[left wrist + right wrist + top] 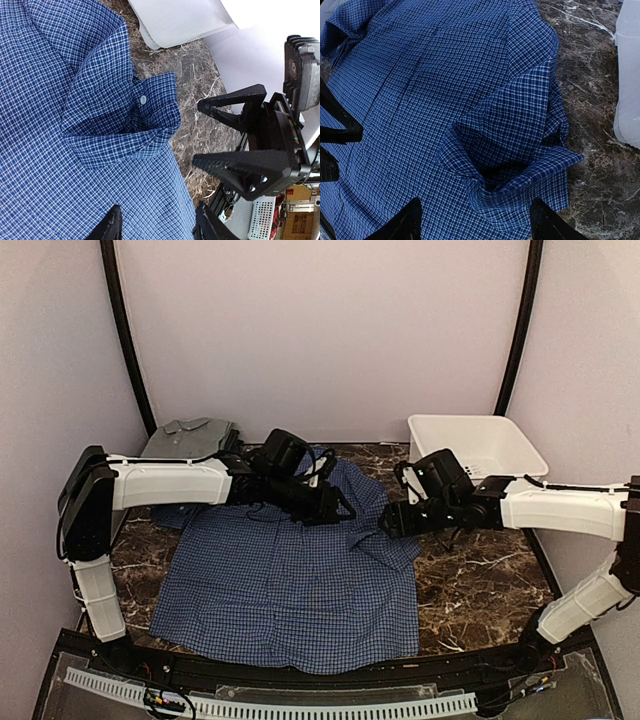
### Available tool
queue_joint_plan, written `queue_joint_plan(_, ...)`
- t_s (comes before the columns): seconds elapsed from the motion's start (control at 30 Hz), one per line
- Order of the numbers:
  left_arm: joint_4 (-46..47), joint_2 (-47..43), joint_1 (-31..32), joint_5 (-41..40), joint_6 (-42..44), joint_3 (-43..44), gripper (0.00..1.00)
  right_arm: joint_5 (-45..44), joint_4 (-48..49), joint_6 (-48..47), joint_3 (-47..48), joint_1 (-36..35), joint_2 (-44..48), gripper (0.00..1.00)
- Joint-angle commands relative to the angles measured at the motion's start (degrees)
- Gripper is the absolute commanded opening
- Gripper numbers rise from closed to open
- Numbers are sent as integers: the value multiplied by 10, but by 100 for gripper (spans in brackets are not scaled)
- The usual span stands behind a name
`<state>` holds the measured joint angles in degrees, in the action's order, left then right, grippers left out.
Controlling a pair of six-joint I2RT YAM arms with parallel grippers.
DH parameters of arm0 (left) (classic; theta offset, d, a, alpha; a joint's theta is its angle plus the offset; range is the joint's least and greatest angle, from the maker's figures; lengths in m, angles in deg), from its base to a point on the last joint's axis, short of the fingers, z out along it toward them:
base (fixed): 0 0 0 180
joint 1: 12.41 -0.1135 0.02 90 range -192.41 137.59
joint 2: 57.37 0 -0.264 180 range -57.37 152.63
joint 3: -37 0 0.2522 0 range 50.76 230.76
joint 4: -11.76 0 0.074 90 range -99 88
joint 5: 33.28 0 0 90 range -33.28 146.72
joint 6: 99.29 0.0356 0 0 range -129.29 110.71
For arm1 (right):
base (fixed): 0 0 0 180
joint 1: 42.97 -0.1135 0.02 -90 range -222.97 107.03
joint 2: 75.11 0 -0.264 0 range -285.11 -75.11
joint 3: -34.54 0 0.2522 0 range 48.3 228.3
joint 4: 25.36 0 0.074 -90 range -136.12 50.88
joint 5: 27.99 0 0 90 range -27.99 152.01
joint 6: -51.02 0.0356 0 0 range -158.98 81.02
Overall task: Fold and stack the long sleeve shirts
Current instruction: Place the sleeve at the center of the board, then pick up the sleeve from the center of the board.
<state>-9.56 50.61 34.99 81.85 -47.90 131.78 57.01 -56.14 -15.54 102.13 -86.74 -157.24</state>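
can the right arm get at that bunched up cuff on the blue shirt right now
Probably yes: the right gripper hangs open close over the bunched cuff of the blue shirt, with nothing between them. The left gripper is near but off to one side.

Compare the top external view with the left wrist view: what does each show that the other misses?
Only the top external view shows the grey shirt lying at the back left, and the blue shirt in full outline, spread on the table. Only the left wrist view shows the white button on the raised cuff, and that the right gripper and left gripper are both open. Both views share the blue shirt, the white tub and the marble table.
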Motion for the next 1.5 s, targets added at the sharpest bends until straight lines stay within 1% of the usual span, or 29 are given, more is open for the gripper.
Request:
queue_joint_plan(0.0, -19, 0, -5, 10, 19, 14, 48, -44, 8, 59, -30, 22, 46, 69)
queue_joint_plan(0.1, -27, 10, -6, 13, 30, 32, 49, -53, 12, 83, -60, 45, 48, 66)
queue_joint_plan(0.17, -34, 18, -6, 15, 35, 41, 48, -41, 41, 85, -93, 63, 55, 65)
queue_joint_plan(0.27, -39, 26, -6, 23, 40, 50, 48, 41, 111, 90, -152, 116, 67, 65)
queue_joint_plan(0.3, -41, 27, -6, 25, 43, 54, 49, 59, 131, 91, -169, 124, 70, 65)
queue_joint_plan(0.37, -47, 31, -6, 26, 47, 60, 49, 59, 152, 92, -188, 131, 67, 64)
queue_joint_plan(0.57, -63, 40, -8, 22, 54, 76, 48, 52, 139, 89, -171, 133, -5, 58)
queue_joint_plan(0.83, -76, 49, -18, 25, 55, 95, 48, 5, 123, 100, -130, 96, -77, 54)
queue_joint_plan(0.93, -80, 53, -20, 27, 56, 101, 48, -9, 110, 100, -109, 86, -98, 47)
queue_joint_plan(1.0, -85, 58, -21, 28, 57, 105, 48, -20, 96, 100, -95, 80, -109, 36)
queue_joint_plan(1.1, -89, 59, -24, 27, 55, 106, 48, -34, 68, 105, -73, 75, -109, 14)
queue_joint_plan(1.2, -90, 57, -28, 31, 52, 107, 48, -50, 40, 104, -49, 73, -77, 0)
queue_joint_plan(1.37, -82, 45, -30, 64, 41, 94, 47, -61, 21, 88, -9, 49, -7, 0)
queue_joint_plan(1.47, -50, 25, -33, 95, 23, 71, 48, -13, 52, 68, 0, 30, 16, 0)
